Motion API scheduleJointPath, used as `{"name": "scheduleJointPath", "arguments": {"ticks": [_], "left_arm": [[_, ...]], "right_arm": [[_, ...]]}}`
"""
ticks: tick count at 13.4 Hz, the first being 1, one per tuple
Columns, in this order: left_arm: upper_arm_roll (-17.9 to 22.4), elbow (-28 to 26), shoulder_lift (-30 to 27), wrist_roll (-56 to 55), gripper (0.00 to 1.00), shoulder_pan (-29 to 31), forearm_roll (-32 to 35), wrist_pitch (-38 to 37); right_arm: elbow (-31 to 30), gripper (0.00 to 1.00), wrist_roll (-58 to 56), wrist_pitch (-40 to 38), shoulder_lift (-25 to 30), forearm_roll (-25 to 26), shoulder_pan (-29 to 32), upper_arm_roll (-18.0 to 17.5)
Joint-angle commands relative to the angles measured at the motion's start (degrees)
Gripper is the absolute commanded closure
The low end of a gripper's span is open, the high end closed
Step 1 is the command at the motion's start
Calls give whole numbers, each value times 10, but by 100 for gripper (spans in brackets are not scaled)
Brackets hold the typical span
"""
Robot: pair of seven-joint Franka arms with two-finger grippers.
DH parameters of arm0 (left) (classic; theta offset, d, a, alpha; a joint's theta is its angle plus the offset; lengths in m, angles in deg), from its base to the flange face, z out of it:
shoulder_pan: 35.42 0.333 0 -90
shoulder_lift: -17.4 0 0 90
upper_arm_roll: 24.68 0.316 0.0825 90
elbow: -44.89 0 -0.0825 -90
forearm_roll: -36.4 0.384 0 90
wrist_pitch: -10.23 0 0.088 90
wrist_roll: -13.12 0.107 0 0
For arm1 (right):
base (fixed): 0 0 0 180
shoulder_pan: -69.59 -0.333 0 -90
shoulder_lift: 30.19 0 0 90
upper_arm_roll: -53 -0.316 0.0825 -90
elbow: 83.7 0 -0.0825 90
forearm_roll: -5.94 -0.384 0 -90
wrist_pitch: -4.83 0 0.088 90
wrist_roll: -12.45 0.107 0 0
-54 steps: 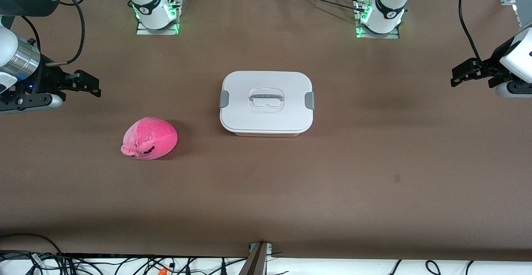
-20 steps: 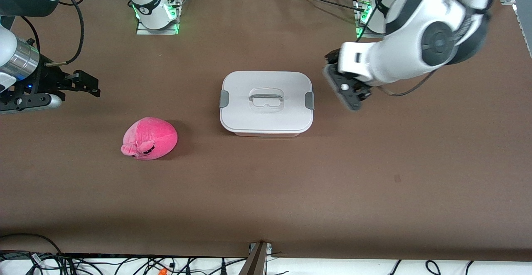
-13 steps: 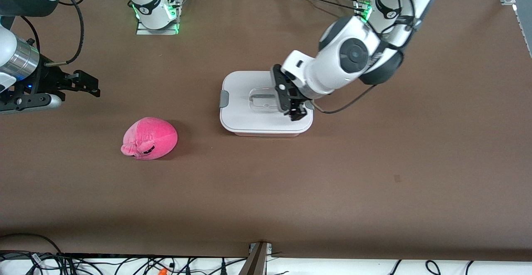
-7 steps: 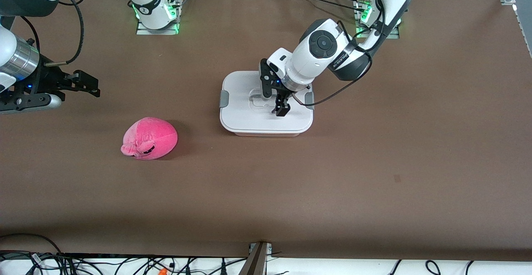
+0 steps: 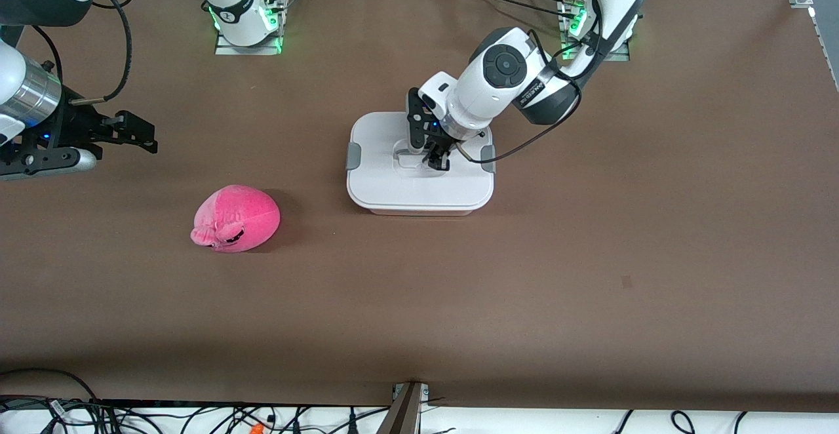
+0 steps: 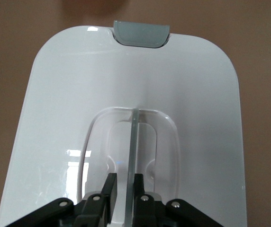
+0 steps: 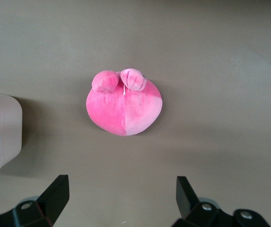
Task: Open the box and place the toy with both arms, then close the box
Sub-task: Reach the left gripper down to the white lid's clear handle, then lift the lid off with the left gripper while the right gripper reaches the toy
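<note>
Brown table (image 5: 590, 257): box (image 5: 419, 188) at centre, toy (image 5: 236, 217) toward right arm's end. Left gripper (image 6: 122, 182) clamps lid handle (image 6: 133, 142). Right gripper (image 7: 121, 194) waits, fingers apart. We lift lid vertically, w/o tilt, so tub stays put.

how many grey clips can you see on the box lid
2. One clip sits on the lid's end toward the right arm; the other clip on the end toward the left arm. Nothing suggests more.

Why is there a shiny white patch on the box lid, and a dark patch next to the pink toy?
Left wrist view: the lid mirrors overhead lights as glare. Front view: the toy blocks light, casting a soft shadow on the table. Nothing looks blurred.
</note>
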Motion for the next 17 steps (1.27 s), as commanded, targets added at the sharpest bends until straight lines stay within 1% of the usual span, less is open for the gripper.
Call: {"name": "scheduleJointPath", "arguments": {"ticks": [1, 2, 4, 7, 9, 10, 11, 12, 15, 16, 17], "left_arm": [[-22, -14, -14, 6, 100, 12, 13, 3], [-25, -14, -15, 6, 100, 12, 13, 0], [-37, -12, -28, -1, 100, 16, 13, -15], [-37, -5, -55, 3, 100, 32, 13, -52], [-37, -1, -71, 5, 100, 40, 13, -70], [-38, 12, -74, 5, 100, 46, 12, -90], [-38, 29, -79, 5, 100, 47, 12, -126], [-37, 50, -83, 5, 100, 51, 12, -161], [-31, 93, -105, 7, 100, 86, 12, -280], [-22, 105, -115, 13, 100, 104, 12, -316], [-3, 113, -125, 41, 100, 115, 12, -347]], "right_arm": [[1, 0, -8, -1, 3, 6, 7, -5], [3, 0, -9, 0, 2, 7, 6, -5], [4, 0, -9, 0, 2, 27, 6, -6], [9, 0, -10, 13, 0, 48, -5, -10], [11, 0, -5, 7, -1, 44, -9, -10], [9, 0, -5, 14, -1, 38, -9, -10], [11, 0, -6, 30, -22, 22, -8, -10], [14, 0, -10, 31, -46, 15, -7, -9], [12, 0, -9, 36, -87, 17, -4, -8], [12, 0, -8, 36, -97, 17, -7, -8], [11, 0, -8, 43, -101, 15, -8, -8]]}}
